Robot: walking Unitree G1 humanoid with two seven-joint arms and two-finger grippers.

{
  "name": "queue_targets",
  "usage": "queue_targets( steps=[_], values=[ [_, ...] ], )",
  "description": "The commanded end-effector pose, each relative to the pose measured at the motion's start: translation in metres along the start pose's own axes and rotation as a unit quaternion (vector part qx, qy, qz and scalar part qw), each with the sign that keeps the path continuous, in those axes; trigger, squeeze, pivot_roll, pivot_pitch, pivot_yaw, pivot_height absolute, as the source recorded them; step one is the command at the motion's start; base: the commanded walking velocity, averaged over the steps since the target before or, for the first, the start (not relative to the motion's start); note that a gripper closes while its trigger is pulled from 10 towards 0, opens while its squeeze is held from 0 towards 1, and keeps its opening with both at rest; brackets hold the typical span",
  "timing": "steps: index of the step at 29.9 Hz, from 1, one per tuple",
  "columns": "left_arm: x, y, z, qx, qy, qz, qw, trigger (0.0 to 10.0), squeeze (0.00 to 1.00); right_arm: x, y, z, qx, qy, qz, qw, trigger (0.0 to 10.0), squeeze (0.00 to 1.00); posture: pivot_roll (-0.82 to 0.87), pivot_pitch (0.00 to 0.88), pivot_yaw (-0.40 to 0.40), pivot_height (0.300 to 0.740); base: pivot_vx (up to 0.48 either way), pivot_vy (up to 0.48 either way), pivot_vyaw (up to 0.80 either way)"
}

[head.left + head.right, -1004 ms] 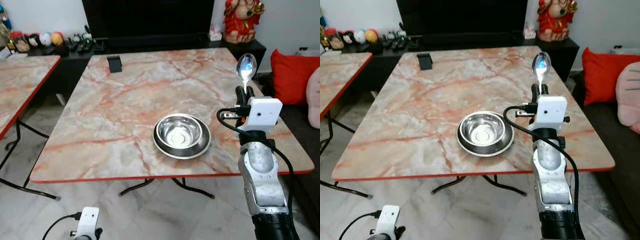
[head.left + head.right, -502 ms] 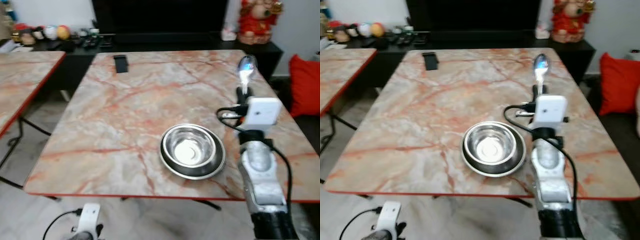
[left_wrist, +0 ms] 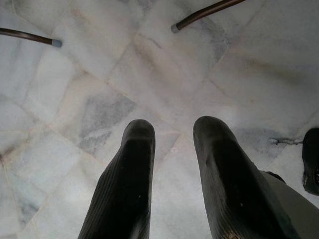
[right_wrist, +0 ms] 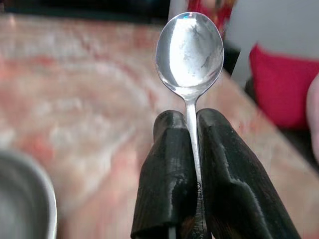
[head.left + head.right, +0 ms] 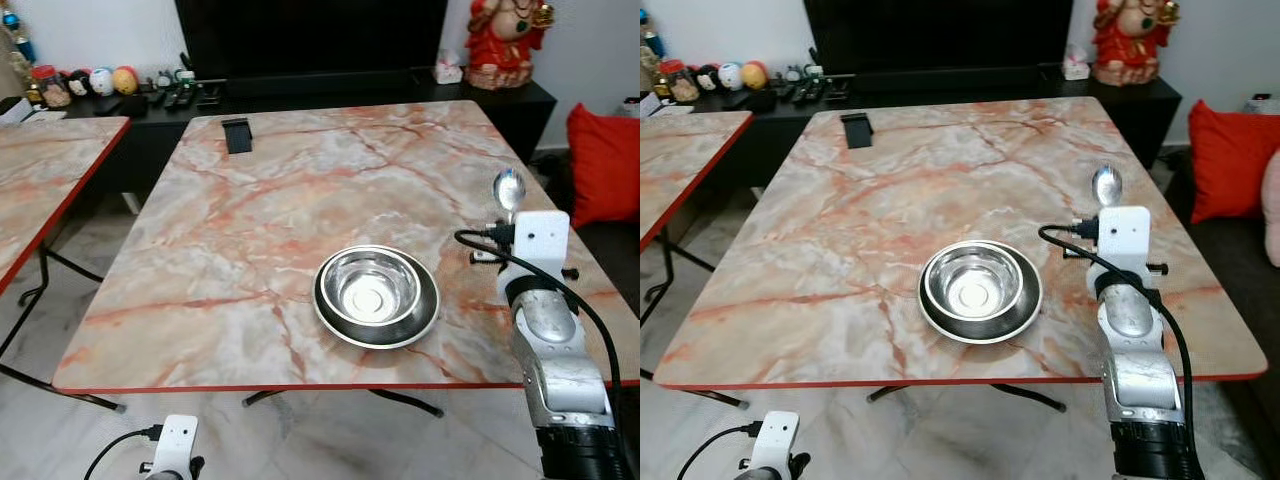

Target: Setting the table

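Right claw (image 4: 192, 149) clamped on spoon (image 4: 190, 49) handle, bowl end sticking out past the fingertips, held above the marble desk (image 5: 300, 190) just right of the steel bowl (image 5: 376, 294). Left claw (image 3: 172, 132) hangs over the floor, fingers apart, holding nothing.

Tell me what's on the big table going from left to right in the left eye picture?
Small black stand → steel bowl → spoon held up in the right hand.
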State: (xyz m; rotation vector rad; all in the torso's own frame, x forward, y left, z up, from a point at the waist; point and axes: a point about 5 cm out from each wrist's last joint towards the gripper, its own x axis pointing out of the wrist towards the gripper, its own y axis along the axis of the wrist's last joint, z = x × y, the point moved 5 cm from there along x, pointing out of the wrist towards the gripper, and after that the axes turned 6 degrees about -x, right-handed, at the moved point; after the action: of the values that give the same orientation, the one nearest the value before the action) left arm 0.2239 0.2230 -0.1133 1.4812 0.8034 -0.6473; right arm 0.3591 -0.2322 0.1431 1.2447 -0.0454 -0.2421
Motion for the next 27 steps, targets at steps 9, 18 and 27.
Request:
queue_targets(
  steps=[9, 18, 27],
  values=[
    [0.000, -0.004, -0.004, 0.004, 0.001, -0.014, 1.000, 10.0, 0.00, -0.011, -0.031, -0.027, 0.001, 0.076, -0.079, 0.994, 10.0, 0.00, -0.08, 0.000, 0.067, 0.740, 0.000, 0.000, 0.00],
    [0.000, -0.003, -0.003, 0.002, 0.000, -0.014, 1.000, 10.0, 0.00, -0.014, -0.048, -0.020, -0.020, 0.076, -0.113, 0.991, 10.0, 0.00, -0.08, 0.000, 0.063, 0.740, 0.000, 0.000, 0.00],
    [0.000, -0.003, -0.002, 0.005, -0.004, -0.015, 1.000, 10.0, 0.00, -0.015, -0.057, -0.016, -0.006, 0.087, -0.128, 0.988, 10.0, 0.00, -0.08, 0.000, 0.062, 0.740, 0.000, 0.000, 0.00]
  ],
)
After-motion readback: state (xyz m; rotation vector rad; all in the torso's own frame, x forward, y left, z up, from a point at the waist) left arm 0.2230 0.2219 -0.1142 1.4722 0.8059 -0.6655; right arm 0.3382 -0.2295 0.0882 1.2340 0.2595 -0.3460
